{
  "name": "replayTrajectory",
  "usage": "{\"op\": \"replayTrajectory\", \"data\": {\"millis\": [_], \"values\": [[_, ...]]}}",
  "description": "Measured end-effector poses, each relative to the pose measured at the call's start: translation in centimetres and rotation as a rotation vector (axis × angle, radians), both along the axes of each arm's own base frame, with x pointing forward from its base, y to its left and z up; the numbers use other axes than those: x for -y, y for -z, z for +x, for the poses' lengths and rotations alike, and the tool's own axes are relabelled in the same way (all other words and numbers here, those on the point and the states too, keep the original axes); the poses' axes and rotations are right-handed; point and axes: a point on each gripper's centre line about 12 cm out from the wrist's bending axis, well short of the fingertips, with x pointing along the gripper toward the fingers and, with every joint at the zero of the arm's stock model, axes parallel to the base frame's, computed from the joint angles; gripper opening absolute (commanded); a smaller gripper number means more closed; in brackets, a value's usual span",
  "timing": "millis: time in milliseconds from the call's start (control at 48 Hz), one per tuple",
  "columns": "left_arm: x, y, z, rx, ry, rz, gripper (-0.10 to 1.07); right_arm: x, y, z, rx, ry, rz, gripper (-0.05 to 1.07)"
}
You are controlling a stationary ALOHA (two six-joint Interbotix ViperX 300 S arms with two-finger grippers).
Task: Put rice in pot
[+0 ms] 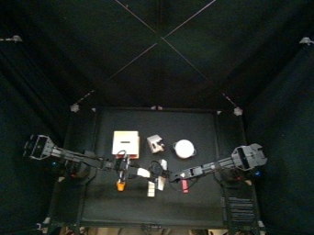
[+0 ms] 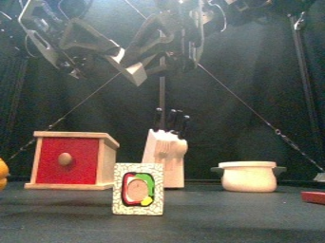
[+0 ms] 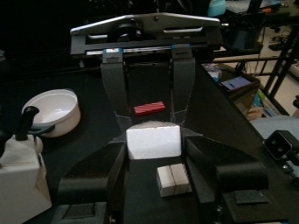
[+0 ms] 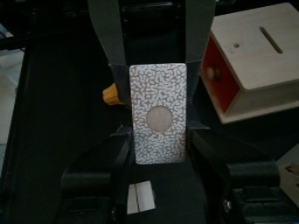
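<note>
– While the left gripper [image 3: 152, 131] hangs above the table, where does the rice sit?

– Rice [image 3: 153, 140] is pinched between its two jaws, clear of the tabletop. The pot [image 3: 52, 109] lies off to one side of that gripper and apart from it; nothing stands between them in the left wrist view.

– Other arm?

– Right gripper [image 4: 156, 61]: jaws spread wide. A speckled flat panel [image 4: 158, 112] shows between them. Contact can't be judged from that view.

– Room around the pot?

– From above, the pot [image 1: 185, 148] stands right of the table's middle, well in from every edge. A white block with dark handles [image 2: 165, 157] stands to its left, apart from it, and a red-fronted box [image 2: 70, 161] is further left. Bare black table [image 2: 254, 214] lies in front of the pot. A red bar [image 2: 314, 196] rests further forward, well in from the edges. Under the held rice, a small white two-part piece [image 3: 173, 178] lies on the table.

– Look of the rice?

– Pale, cream-white, blocky, with flat faces and square corners. It is narrower than the pot's mouth. The pot is round, white and open-topped, with a rim lip, seen low and wide from the front [image 2: 248, 177].
</note>
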Motion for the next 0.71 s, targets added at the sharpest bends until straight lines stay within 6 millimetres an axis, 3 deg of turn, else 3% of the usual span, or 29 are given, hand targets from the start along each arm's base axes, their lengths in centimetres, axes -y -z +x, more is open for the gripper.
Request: {"op": "replayTrajectory", "data": {"millis": [250,708], "values": [[0.0,-0.2,0.0,0.015,0.001,-0.002,0.86,-0.1,0.1,0.0,-0.005,0.011,0.020,0.53],[-0.6,-0.5,-0.5,0.043,-0.034,-0.037,0.86,0.2,1.8,-1.3,-0.059,0.048,0.076,0.53]]}}
